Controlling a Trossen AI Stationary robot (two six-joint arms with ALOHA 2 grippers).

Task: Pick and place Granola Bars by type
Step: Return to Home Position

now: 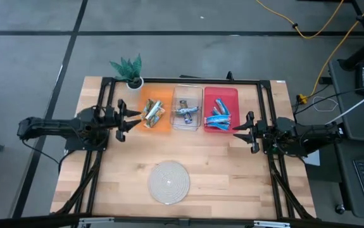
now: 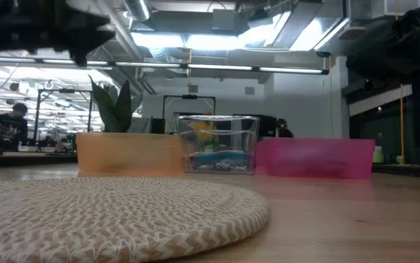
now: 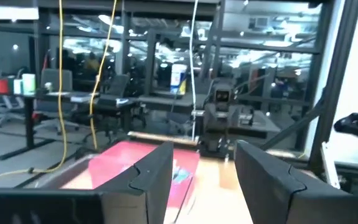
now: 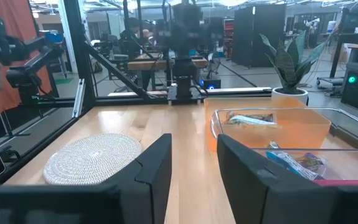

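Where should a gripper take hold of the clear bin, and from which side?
Take the clear bin by its near wall, from above, one finger inside, one outside. The orange bin and red bin crowd its two sides, likely leaving no finger room; the wall facing the mat stands free.

1. The far middle of the table (image 1: 106,171) is blocked by an orange bin (image 1: 166,126), a clear bin (image 1: 188,94) and a red bin (image 1: 223,94), set close side by side.
2. The row is flanked by the left gripper (image 1: 121,120) and the right gripper (image 1: 244,133), both with fingers spread.
3. A potted plant (image 1: 130,69) is placed at the far left.
4. A flat woven mat (image 1: 169,182) is laid at the near middle; bare wood is left around it.
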